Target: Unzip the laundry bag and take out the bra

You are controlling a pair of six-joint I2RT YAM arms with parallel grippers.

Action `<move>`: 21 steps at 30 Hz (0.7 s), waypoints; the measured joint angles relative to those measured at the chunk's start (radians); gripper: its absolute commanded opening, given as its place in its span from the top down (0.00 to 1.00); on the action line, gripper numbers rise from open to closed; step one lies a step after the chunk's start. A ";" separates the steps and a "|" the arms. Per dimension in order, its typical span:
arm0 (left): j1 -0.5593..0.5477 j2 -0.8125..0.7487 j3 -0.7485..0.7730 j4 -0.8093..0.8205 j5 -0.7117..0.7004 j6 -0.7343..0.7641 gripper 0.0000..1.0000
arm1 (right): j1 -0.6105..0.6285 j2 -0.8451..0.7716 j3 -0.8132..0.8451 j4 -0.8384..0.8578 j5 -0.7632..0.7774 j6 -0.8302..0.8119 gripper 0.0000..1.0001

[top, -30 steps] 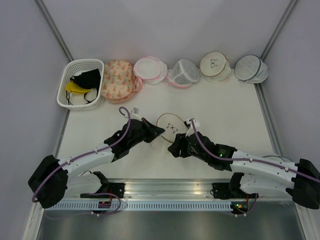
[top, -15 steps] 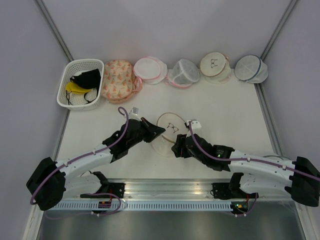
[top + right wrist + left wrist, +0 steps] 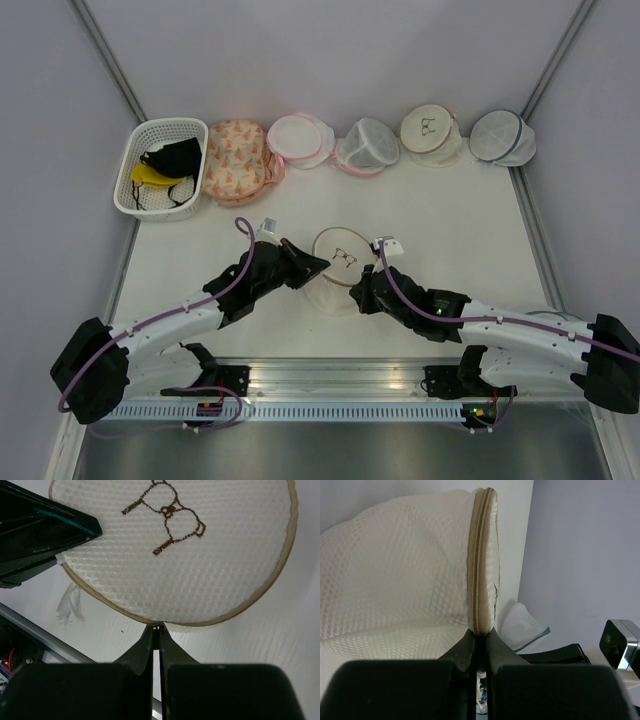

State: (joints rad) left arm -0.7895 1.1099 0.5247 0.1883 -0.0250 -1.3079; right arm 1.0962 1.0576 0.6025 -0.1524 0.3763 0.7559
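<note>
Pulling now, you risk dragging the whole laundry bag (image 3: 200,555): your left hand (image 3: 479,637) pinches its zip trim (image 3: 480,560), but your clenched right hand (image 3: 156,632) may grip nothing.

**Mesh laundry bag, zipped shut, flat face up**

The laundry bag (image 3: 338,262) is a round cream-white mesh pouch with tan zip trim around its rim. It lies mid-table (image 3: 450,230) with its flat face upward, showing a small dark glasses-like mark. The visible zip is closed.

Overhead view, two close wrist views, laundry bag (image 3: 335,262) in all
</note>
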 measured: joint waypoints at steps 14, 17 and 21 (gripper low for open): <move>0.035 -0.133 0.002 -0.122 0.119 0.179 0.98 | 0.006 -0.003 0.151 -0.462 0.208 0.116 0.99; 0.050 -0.122 0.026 -0.146 0.180 0.262 0.98 | 0.011 0.034 0.178 -0.505 0.242 0.139 0.99; 0.070 -0.032 0.126 -0.169 0.253 0.401 0.98 | 0.013 0.067 0.211 -0.561 0.282 0.156 1.00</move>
State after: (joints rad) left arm -0.7193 1.0779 0.6510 0.0196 0.2279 -0.9073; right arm 1.1088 1.1248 0.8131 -0.7132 0.6586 0.9115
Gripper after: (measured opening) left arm 0.050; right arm 0.018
